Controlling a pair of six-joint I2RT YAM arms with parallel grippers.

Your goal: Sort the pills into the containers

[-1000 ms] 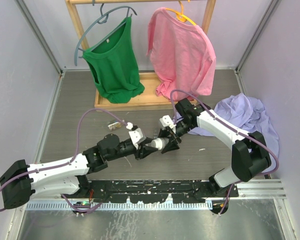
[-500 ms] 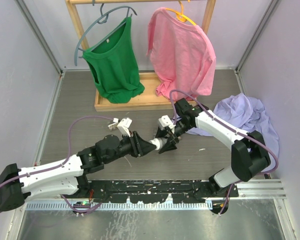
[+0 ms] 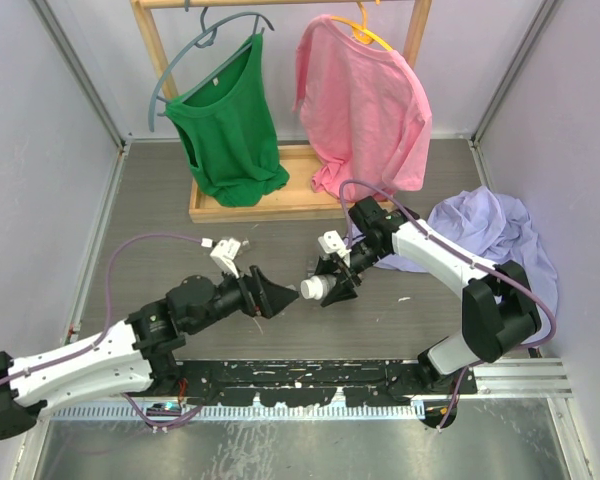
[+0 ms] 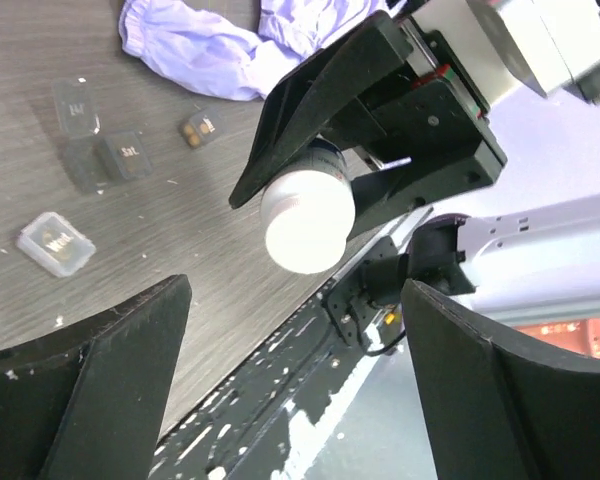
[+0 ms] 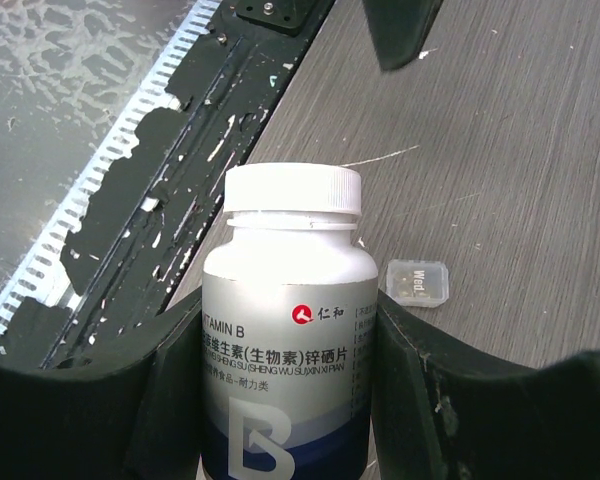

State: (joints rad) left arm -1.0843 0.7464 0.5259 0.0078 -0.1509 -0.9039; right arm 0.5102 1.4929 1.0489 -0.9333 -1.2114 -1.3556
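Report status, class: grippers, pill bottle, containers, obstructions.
Right gripper shut on vitamin bottle, capped. Left gripper open, facing bottle, not touching. Containers on table, unobstructed.

Grey table [image 3: 160, 200]: tiny tubs [image 4: 128, 155], lilac cloth [image 3: 490, 225]

glossy white plastic bottle [image 5: 285, 340], matt woodgrain table [image 5: 520, 150].

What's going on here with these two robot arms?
The right end effector grips a white vitamin B bottle and holds it off the table. The bottle points toward the left end effector, which is open and faces the cap across a clear gap. Several small tubs, some clear and some dark, lie on the table below. The bottle is not yet opened.
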